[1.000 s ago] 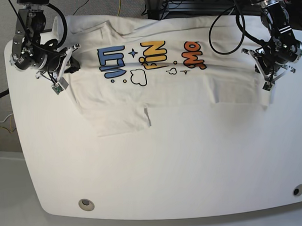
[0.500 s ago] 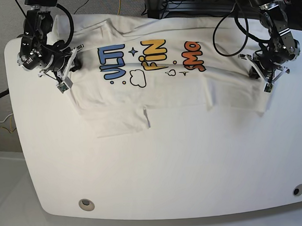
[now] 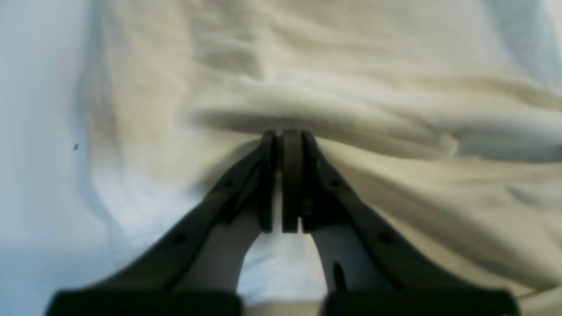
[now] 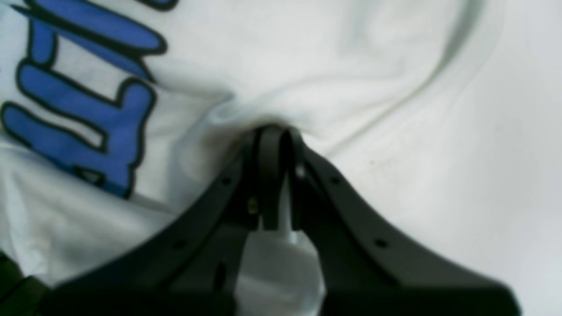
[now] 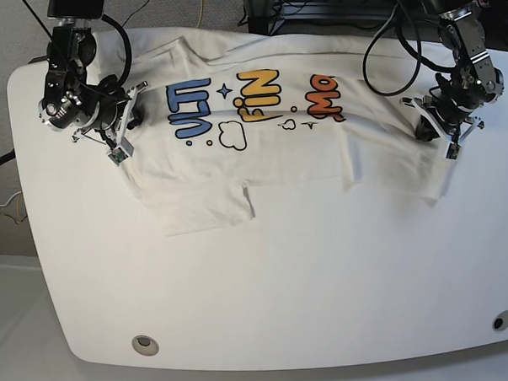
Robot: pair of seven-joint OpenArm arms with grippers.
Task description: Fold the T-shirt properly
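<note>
Cotton: white T-shirt (image 5: 261, 148) spread across table (image 5: 267, 300).
Claws: left gripper (image 3: 285, 136) and right gripper (image 4: 276, 131) pinching shirt's opposite edges, likely to fold it.

Under me there's the white counter (image 5: 266, 283) with rounded corners, a round metal-ringed hole (image 5: 144, 345) near its front left, a darker one (image 5: 502, 320) front right.

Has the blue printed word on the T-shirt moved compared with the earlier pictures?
Yes. The blue printed word has shifted slightly toward the table's near edge, along with the T-shirt.
</note>
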